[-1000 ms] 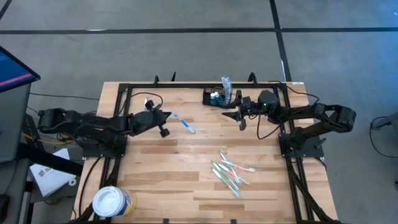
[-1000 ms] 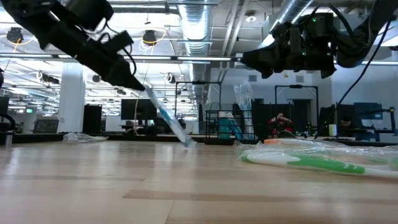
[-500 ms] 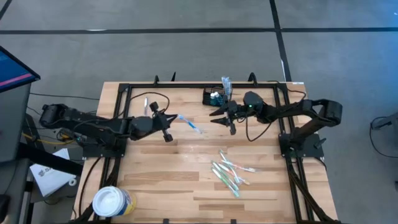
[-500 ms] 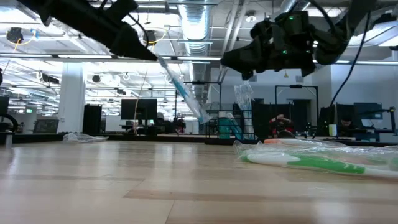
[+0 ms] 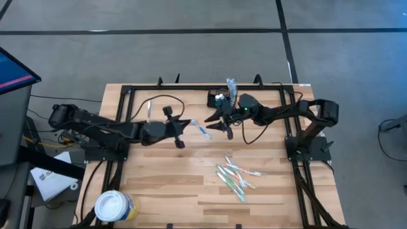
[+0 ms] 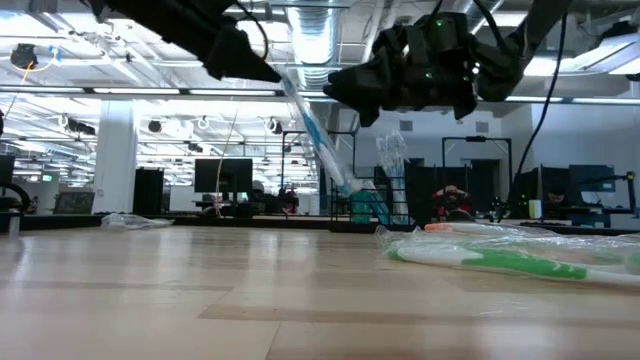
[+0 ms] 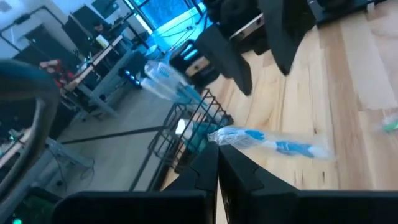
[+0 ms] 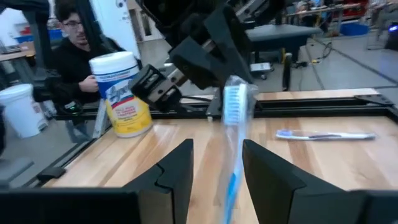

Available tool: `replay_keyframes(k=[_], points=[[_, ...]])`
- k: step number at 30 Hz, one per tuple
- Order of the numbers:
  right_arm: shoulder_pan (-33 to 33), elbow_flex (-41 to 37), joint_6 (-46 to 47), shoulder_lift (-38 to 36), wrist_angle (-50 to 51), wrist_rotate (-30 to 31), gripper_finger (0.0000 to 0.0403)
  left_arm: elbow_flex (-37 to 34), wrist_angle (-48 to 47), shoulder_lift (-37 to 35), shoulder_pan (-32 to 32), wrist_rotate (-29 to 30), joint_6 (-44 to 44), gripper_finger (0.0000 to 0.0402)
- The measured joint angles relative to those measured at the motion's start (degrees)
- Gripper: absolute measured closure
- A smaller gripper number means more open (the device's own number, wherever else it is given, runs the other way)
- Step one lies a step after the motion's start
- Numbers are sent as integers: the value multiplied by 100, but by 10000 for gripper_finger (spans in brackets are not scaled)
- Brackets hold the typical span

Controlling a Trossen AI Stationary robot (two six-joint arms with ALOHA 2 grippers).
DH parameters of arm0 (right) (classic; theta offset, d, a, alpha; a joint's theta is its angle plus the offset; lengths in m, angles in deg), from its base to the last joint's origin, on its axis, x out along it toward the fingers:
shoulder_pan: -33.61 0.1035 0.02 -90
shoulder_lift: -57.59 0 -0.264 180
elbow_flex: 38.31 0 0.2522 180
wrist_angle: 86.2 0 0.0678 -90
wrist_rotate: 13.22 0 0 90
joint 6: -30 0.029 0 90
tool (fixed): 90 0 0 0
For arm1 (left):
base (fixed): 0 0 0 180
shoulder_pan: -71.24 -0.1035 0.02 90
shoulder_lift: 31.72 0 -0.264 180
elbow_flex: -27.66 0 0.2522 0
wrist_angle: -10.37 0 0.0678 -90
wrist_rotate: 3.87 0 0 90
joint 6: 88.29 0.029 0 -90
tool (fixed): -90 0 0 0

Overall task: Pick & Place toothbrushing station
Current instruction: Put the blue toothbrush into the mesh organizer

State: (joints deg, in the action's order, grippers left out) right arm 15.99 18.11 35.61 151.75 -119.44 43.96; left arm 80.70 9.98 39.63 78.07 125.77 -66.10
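My left claw [image 5: 184, 125] is clamped tight on the head end of a wrapped blue toothbrush [image 5: 200, 129], holding it in the air above the desk [image 5: 165, 178] with its handle slanting down toward my other arm. My right claw [image 5: 218, 120] hangs just beyond the brush's free end, its fingers parted, and in the right wrist view the brush stands between them without touching either.

The toothbrushing station [image 5: 220, 100] sits at the far edge of the desk, close behind my right claw, with several wrapped brushes already upright in it. Loose toothbrushes [image 5: 234, 176] lie in a crossed pile, nearer the front, and a white tub [image 5: 114, 206] stands at the front left corner.

This looks like a handover. To do it well, I should hold my left claw still, bring the right one further along the shaft so it closes on firm handle and not crinkly wrapper, and release the left only once the right grips squarely. A hold too near the tip could let the brush swing.
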Motion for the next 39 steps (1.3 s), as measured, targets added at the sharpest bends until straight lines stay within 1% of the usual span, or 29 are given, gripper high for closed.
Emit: replay_keyframes(k=[5, 10, 15, 19, 24, 27, 31, 37, 39], points=[[59, 162, 0, -43, 503, -29, 275, 377, 27, 405, 2, -3, 297, 401], [74, 245, -1, -49, 704, -31, 275, 712, 50, 754, 2, 0, 518, 401], [74, 252, -7, -49, 916, -31, 275, 838, 78, 990, 2, -44, 620, 401], [74, 252, -38, -49, 937, -26, 275, 838, 104, 1000, 2, -49, 650, 401], [70, 252, -298, -49, 1028, -18, 275, 838, 130, 992, 28, -49, 649, 401], [70, 252, -304, -49, 1046, 1, 275, 838, 138, 992, 28, -166, 650, 401], [74, 252, -317, -49, 1121, 198, 275, 838, 229, 992, 28, -243, 650, 401], [74, 252, -321, -37, 1098, 203, 275, 838, 260, 992, 28, -254, 649, 401], [74, 252, -321, -30, 1112, 203, 275, 838, 264, 992, 28, -338, 649, 401]])
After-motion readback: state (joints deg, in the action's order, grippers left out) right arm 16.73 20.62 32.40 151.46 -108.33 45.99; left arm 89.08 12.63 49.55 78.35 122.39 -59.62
